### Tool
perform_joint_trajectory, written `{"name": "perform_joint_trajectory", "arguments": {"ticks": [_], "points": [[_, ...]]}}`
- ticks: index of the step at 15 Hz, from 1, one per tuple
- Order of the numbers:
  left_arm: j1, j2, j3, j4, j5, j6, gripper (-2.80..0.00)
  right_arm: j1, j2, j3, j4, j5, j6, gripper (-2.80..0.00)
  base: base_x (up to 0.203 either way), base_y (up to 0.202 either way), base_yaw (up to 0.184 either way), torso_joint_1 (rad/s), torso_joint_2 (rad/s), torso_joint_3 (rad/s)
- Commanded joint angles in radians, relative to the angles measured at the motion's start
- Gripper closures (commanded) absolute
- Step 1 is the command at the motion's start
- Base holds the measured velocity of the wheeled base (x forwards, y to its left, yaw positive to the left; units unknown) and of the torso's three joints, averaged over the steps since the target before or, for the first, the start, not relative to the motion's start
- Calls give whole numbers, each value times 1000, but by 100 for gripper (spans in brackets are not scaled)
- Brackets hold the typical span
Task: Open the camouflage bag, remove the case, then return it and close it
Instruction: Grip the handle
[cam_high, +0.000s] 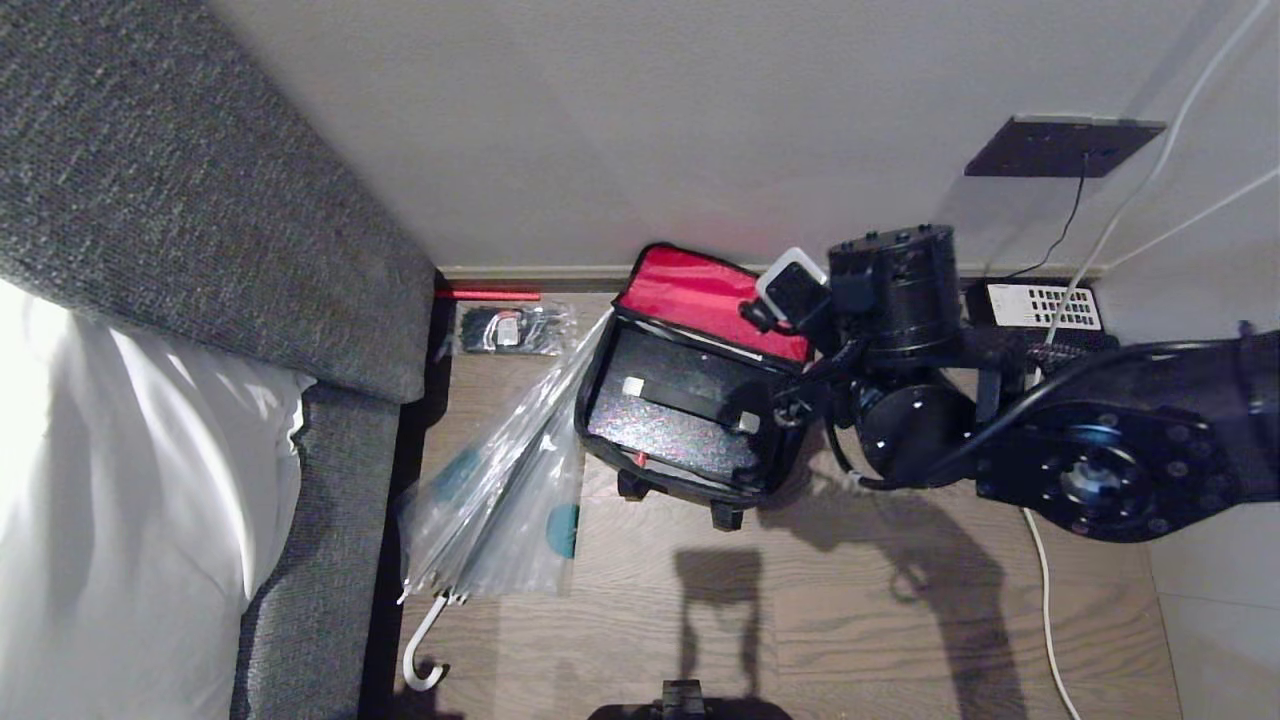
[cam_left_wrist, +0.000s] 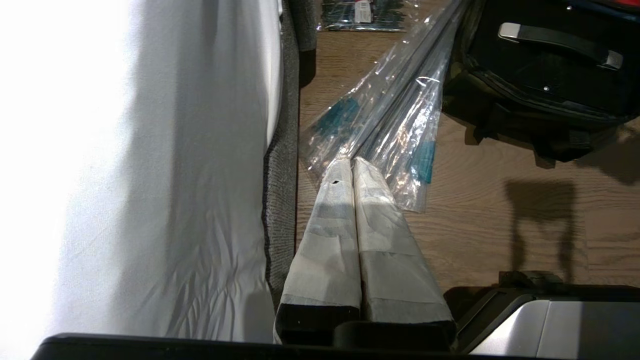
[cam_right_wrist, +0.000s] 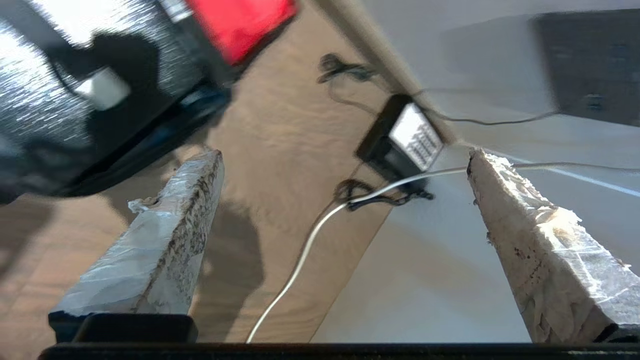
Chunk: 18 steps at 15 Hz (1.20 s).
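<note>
Two claws, two jobs: right claw (cam_right_wrist: 345, 200) spread wide beside the camouflage bag (cam_high: 690, 400), lid flipped up, ready to reach the case (cam_high: 680, 410); left claw (cam_left_wrist: 352, 167) pinched shut, idle by the bed (cam_left_wrist: 150, 175)

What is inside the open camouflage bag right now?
Inside the boxy soft camouflage bag, lid up showing red lining, lies a black rectangular case with a silver-ended handle. Anything beneath the case is hidden, and the right arm covers the bag's right edge.

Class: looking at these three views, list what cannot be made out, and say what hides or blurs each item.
- Right claw: hidden in head view behind its own arm.
- Bag right side: head view, covered by that arm.
- Packet contents: too small.
- Bag in right wrist view: blurred.
- Left claw: outside head view.
</note>
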<state>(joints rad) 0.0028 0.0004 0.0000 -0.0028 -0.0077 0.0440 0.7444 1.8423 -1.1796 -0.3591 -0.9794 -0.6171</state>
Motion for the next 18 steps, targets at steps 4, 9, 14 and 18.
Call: {"name": "perform_joint_trajectory", "arguments": {"ticks": [4, 9, 14, 18], "points": [[0, 0, 0, 0, 0, -1, 0, 63, 247, -19, -6, -68, 104, -280, 0, 0, 0, 0, 0, 0], [0, 0, 0, 0, 0, 0, 0, 134, 472, -125, -71, -113, 164, -280, 0, 0, 0, 0, 0, 0], [0, 0, 0, 0, 0, 0, 0, 132, 661, -384, -67, -62, 169, -280, 0, 0, 0, 0, 0, 0], [0, 0, 0, 0, 0, 0, 0, 87, 751, -518, -94, -52, 77, -280, 0, 0, 0, 0, 0, 0]]}}
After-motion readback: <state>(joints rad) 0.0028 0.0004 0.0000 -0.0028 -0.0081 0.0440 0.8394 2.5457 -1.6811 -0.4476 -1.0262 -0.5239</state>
